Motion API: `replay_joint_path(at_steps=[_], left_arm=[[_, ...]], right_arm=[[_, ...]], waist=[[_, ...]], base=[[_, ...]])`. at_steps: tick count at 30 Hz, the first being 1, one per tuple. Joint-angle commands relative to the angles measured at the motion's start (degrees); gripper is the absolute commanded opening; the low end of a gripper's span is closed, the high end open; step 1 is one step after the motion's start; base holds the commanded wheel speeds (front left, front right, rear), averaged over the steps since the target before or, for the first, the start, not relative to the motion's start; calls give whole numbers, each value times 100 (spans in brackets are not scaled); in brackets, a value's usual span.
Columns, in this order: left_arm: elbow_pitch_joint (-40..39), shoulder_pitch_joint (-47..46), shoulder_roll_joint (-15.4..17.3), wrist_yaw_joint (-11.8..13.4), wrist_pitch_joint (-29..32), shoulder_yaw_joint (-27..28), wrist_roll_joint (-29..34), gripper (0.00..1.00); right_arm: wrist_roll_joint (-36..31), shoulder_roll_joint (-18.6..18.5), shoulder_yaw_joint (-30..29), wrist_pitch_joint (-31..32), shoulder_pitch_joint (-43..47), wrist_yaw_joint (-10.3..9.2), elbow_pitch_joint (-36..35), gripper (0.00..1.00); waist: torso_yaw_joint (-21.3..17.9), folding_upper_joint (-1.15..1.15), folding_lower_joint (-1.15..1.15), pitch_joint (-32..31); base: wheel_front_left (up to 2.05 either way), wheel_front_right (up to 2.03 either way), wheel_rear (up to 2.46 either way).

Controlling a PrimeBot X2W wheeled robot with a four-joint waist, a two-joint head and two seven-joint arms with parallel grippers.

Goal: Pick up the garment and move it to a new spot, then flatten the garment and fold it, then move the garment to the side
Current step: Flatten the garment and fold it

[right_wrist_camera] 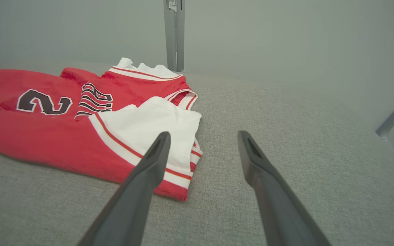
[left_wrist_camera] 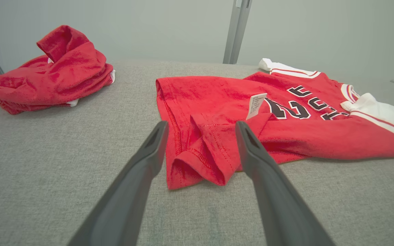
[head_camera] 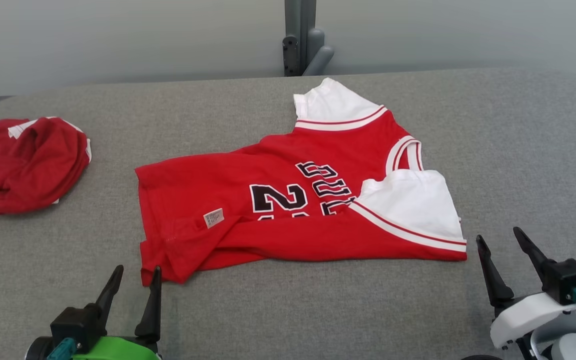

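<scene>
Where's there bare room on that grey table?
Widest: right of the jersey, out to the table edge. A narrower strip separates jersey and crumpled red pile. Crowded at the jersey's near corners, by the left gripper and right gripper.

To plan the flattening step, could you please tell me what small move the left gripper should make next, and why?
Probably ease the open left gripper forward and pinch the rumpled hem corner of the red jersey with white sleeves: it lies folded over, just ahead of the spread fingers.
</scene>
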Motion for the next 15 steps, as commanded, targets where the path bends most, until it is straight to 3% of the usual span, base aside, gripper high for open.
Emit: replay_joint_path(at_steps=[1,15], left_arm=[[231,-123,-37,-67,2,-6,-10,100],[1883,-1465,-209,-483,928,-349,-417,100]], right_arm=[[19,-84,65,66,-163,-8,168,100],[598,-68,968,774,-1480,-8,1755,100]], waist=[[21,69,0,306],[63,69,0,925]], base=[[0,0,0],[0,0,0]])
